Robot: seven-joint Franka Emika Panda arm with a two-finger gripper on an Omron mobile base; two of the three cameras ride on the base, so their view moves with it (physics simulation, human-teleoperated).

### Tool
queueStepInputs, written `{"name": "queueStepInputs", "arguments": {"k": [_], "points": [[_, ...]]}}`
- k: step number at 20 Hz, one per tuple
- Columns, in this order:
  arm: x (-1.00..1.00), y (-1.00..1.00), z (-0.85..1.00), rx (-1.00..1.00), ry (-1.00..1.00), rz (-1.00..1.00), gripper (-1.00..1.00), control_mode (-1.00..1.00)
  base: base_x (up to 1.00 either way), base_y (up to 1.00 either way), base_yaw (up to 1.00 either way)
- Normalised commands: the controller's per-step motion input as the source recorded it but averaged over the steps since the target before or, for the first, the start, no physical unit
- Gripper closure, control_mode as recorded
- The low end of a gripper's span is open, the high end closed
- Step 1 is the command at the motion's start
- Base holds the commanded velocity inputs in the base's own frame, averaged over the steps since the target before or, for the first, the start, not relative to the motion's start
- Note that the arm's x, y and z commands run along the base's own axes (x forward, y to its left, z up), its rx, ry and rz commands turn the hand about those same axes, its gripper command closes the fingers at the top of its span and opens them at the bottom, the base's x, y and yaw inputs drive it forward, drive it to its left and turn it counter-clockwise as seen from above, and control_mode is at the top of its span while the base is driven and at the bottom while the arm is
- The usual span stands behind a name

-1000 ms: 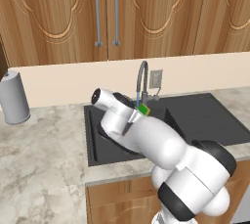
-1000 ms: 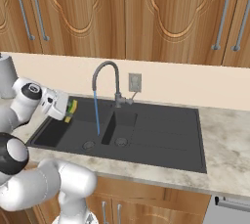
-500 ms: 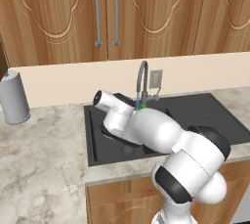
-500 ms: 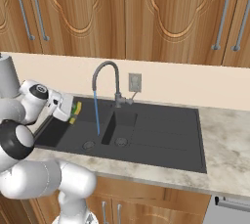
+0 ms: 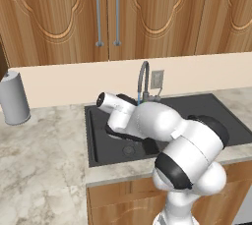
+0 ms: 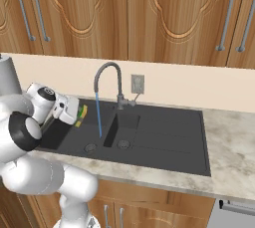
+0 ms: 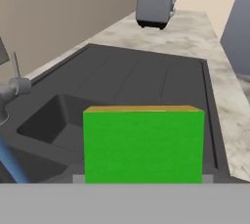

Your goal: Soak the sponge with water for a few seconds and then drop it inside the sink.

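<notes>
Currently the hand (image 6: 79, 115) is closed on the sponge (image 6: 81, 114), holding it above the large basin of the sink (image 6: 164, 140), to the left of the faucet (image 6: 110, 80) in the right base view. From there the sponge shows a green face with a yellow edge, and it sits apart from the water (image 6: 98, 116), a thin blue stream falling from the spout into the basin. Seen from the hand view, the sponge (image 7: 143, 145) is a green block with a yellow strip along its top, with the dark sink (image 7: 146, 76) and marbled counter (image 7: 185, 34) beyond it. A grey toaster (image 7: 155, 4) stands on that counter. A grey paper towel roll (image 5: 15, 98) stands on the counter's left end.
</notes>
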Motion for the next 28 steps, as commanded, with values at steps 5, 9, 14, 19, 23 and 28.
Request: {"name": "queueStepInputs", "arguments": {"k": [5, 9, 14, 19, 23, 28], "points": [[0.06, -0.05, -0.08, 0.0, 0.0, 0.0, 1.0, -1.0, 0.0, 0.0, 0.0], [0.13, -0.02, -0.12, 0.0, 0.0, 0.0, 1.0, -1.0, 0.0, 0.0, 0.0], [0.26, -0.07, -0.16, -0.02, 0.0, 0.0, 1.0, -1.0, 0.0, 0.0, 0.0], [0.24, -0.07, -0.05, -0.02, 0.0, -0.01, 1.0, -1.0, 0.0, 0.0, 0.0], [0.26, -0.03, -0.09, -0.01, 0.0, 0.0, 1.0, -1.0, 0.0, 0.0, 0.0], [0.34, 0.0, -0.13, -0.01, 0.0, 0.0, 1.0, -1.0, 0.0, 0.0, 0.0]]}}
